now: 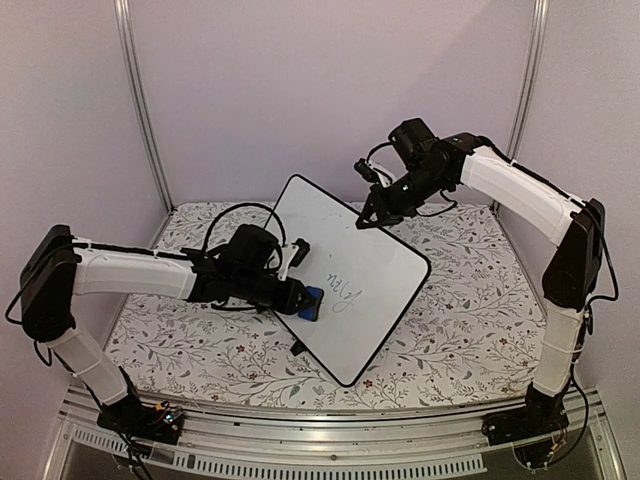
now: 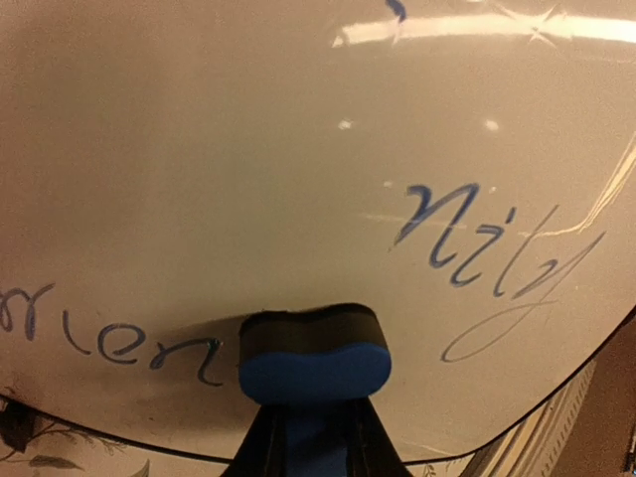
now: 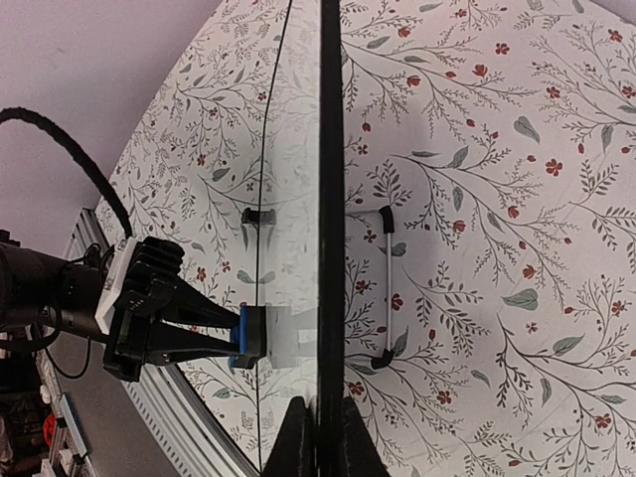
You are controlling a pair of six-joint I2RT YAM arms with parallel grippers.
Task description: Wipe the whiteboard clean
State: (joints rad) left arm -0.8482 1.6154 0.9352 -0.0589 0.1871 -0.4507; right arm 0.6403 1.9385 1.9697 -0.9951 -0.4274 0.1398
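Observation:
The whiteboard (image 1: 375, 255) stands tilted on the table, with a thin black frame and blue handwriting (image 1: 340, 290) on its face. My left gripper (image 1: 300, 298) is shut on a small blue eraser (image 1: 313, 303), whose dark felt face presses against the board's lower left. In the left wrist view the eraser (image 2: 314, 356) sits between two written words (image 2: 487, 253), on the whiteboard (image 2: 248, 149). My right gripper (image 1: 372, 215) is shut on the board's upper edge. In the right wrist view the board's frame (image 3: 331, 149) runs edge-on between the right gripper (image 3: 320, 437) fingers.
A floral tablecloth (image 1: 450, 330) covers the table. A wire stand (image 3: 388, 288) sits behind the board. An aluminium rail (image 1: 330, 440) runs along the near edge, upright posts (image 1: 140, 110) stand at the back corners, and a black cable (image 1: 240, 212) loops above the left wrist.

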